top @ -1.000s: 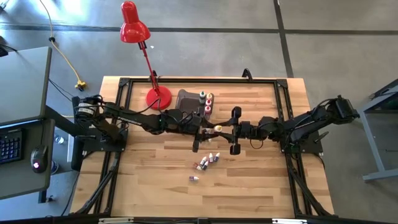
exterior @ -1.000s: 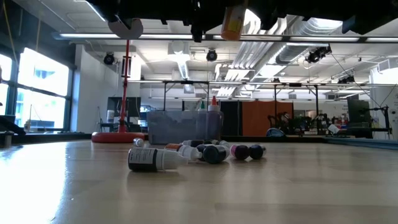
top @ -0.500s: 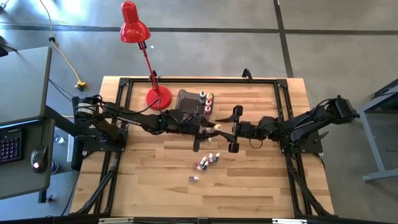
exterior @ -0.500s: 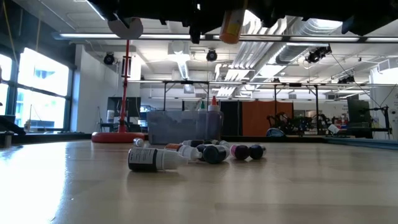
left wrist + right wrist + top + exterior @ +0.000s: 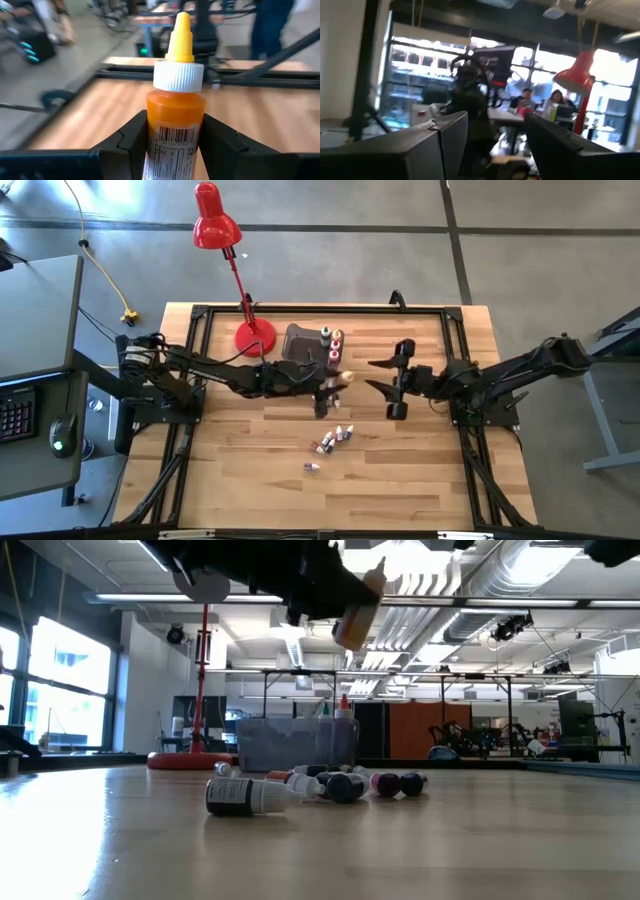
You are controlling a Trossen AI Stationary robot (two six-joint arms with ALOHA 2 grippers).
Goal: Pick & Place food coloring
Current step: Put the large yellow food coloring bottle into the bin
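My left gripper hangs above mid-table, shut on an orange food coloring bottle that has a white collar and a pointed yellow cap. To its right and apart from it, my right gripper is open and faces it. Several small bottles lie on their sides on the wood. Others stand upright in the grey bin. My left gripper pinches the orange bottle's labelled body, below the white collar, between its two fingers. The fingers come level from the table's left and cross the bottle from the side, whose cap points mostly up. The bottle is lifted clear of the table and tilted.
A red desk lamp stands by the far edge, left of the bin. A black frame runs around the tabletop. Bare wood lies along the near side. People sit in the room beyond.
My right gripper has drawn back toward the table's right edge, away from the orange bottle, which stays with my left gripper. The left gripper has come down a little and tipped, so the bottle now hangs lower and more tilted than before.
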